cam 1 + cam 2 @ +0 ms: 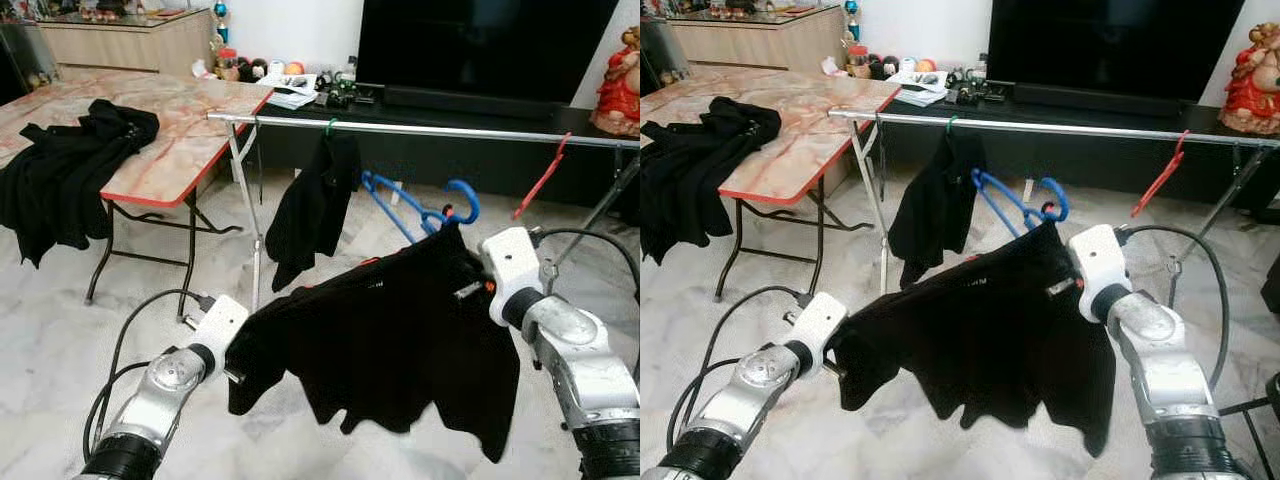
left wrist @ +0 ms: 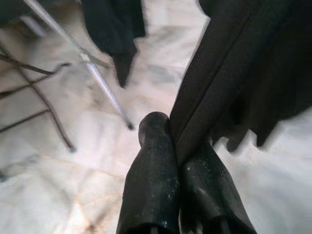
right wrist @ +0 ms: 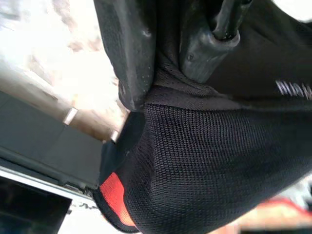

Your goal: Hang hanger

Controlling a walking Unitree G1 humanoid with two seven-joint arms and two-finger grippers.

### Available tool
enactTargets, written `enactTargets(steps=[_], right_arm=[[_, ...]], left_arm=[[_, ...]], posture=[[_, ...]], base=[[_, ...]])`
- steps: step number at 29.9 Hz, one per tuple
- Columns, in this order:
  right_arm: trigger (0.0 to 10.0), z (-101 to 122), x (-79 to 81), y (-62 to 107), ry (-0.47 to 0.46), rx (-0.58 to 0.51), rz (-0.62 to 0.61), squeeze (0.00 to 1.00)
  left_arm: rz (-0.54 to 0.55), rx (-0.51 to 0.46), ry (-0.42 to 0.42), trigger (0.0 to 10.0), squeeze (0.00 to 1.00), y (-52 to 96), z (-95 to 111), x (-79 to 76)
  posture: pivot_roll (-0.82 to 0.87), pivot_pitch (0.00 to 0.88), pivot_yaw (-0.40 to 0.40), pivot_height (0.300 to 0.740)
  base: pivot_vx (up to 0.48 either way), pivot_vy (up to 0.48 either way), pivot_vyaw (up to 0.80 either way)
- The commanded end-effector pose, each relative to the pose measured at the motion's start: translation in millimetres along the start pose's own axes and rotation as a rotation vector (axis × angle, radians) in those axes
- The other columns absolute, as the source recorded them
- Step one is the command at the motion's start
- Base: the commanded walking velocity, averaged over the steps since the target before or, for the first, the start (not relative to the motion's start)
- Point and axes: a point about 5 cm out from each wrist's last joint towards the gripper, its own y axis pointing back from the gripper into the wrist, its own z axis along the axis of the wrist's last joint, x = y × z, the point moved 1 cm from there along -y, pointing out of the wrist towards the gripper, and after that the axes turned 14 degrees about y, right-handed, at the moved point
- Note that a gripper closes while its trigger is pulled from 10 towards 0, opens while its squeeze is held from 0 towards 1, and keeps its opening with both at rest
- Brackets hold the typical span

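Note:
A black shirt (image 1: 390, 345) hangs spread between my two grippers, in front of the silver rail (image 1: 420, 130) and below it. My left gripper (image 2: 173, 141) is shut on the shirt's left edge. The right gripper (image 3: 165, 83) is shut on bunched cloth at the shirt's top right. A blue hanger (image 1: 430, 210) sticks up from behind the shirt's top edge close to the right gripper, its hook below the rail. I cannot tell whether it sits inside the shirt. Another black garment (image 1: 315, 205) hangs from the rail on a green hook.
A red hanger (image 1: 540, 180) hangs on the rail's right part. To the left stands a folding table (image 1: 170, 150) with black clothes (image 1: 70, 165) heaped on it. Behind the rail are a dark TV console and a TV (image 1: 480, 45). Cables are attached to my arms above the marble floor.

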Motion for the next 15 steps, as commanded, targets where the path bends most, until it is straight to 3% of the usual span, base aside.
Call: enactTargets(steps=[1,6,7,8,11,12,13,15], right_arm=[[10.0,27,-27.4,9.7,-0.02,-0.14,-0.104,0.0],[10.0,21,-11.1,5.4,-0.01,-0.116,-0.008,0.0],[10.0,17,-8.3,3.7,-0.01,-0.098,0.021,0.0],[10.0,14,-5.2,2.9,0.009,-0.076,0.056,0.0],[10.0,6,0.9,1.1,0.086,-0.013,0.128,0.0],[10.0,0,5.0,-3.8,0.169,0.035,0.185,0.0],[10.0,0,5.0,-3.8,0.169,0.035,0.185,0.0],[10.0,1,12.4,-11.9,0.229,0.044,0.301,0.0]], left_arm=[[-0.031,0.146,0.015,0.0,0.0,8.1,-32,1.0],[-0.094,0.113,0.013,0.4,0.0,7.6,-28,-7.4],[-0.111,0.1,0.016,5.5,0.0,8.5,-25,-7.8],[-0.133,0.088,0.025,10.0,0.0,9.9,-22,-9.0],[-0.184,0.057,0.048,10.0,0.0,13.8,-15,-11.6],[-0.24,0.048,0.052,10.0,1.0,19.0,-11,-14.0],[-0.24,0.048,0.052,10.0,1.0,19.0,-11,-14.0],[-0.301,0.063,0.021,10.0,1.0,25.4,-9,-15.6]], posture=[[0.07,0.0,-0.005,0.74],[0.07,0.0,-0.013,0.74],[0.08,0.0,-0.016,0.74],[0.08,0.0,-0.018,0.74],[0.08,0.0,-0.019,0.74],[0.08,0.0,-0.019,0.74],[0.08,0.0,-0.019,0.74],[0.08,0.0,-0.022,0.74]], base=[[0.0,0.0,0.0],[0.0,0.0,0.0],[0.0,0.0,0.0],[0.0,0.0,0.0],[0.0,0.0,0.0],[0.0,0.0,0.0],[0.0,0.0,0.0],[0.0,0.0,0.0]])
